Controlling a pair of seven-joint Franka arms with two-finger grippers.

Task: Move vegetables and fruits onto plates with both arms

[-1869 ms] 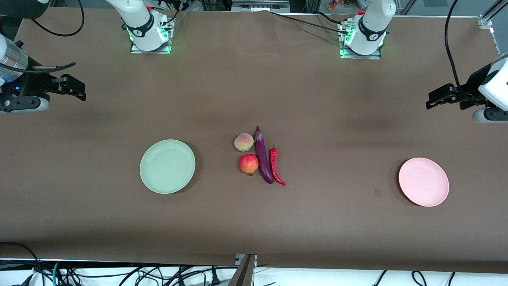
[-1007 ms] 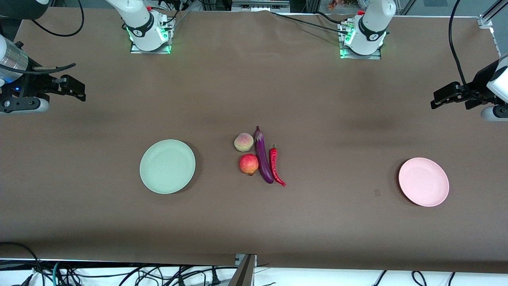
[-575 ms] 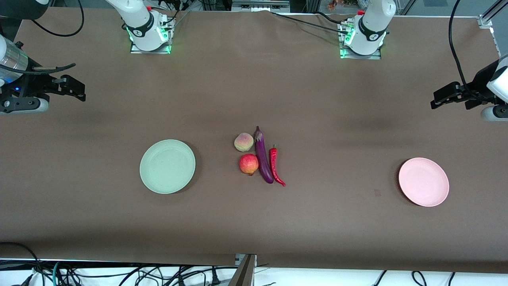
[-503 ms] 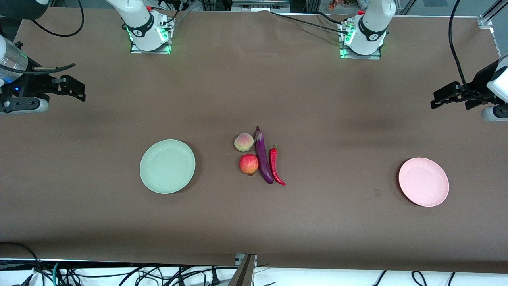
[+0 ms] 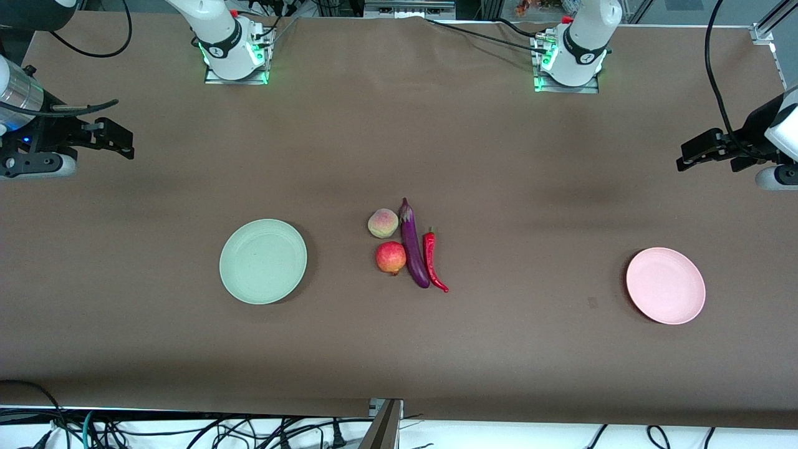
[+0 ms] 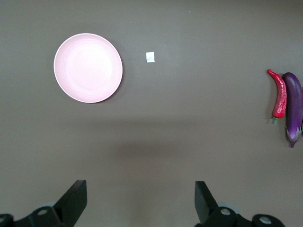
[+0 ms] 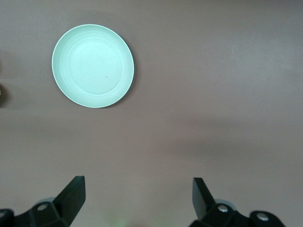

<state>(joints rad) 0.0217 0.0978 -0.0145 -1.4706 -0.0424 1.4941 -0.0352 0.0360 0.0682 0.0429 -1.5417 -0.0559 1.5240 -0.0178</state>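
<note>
Four pieces of produce sit bunched mid-counter between two plates: a pale yellow-pink peach (image 5: 383, 223), a round red pomegranate (image 5: 391, 257) nearer the front camera, a long glossy purple eggplant (image 5: 414, 244) touching both fruits, and a curved red chili pepper (image 5: 431, 259) just beside it. One matte pale green plate (image 5: 263, 261) lies toward the right arm's end of the brown counter (image 5: 499, 162), one pale pink plate (image 5: 665, 285) toward the left arm's. Both stand bare, so nothing seems transferred yet. Each black gripper, left gripper (image 6: 139, 203) and right gripper (image 7: 137, 198), hangs high over its own end, jaws wide apart and holding nothing, seemingly poised to reach in.
</note>
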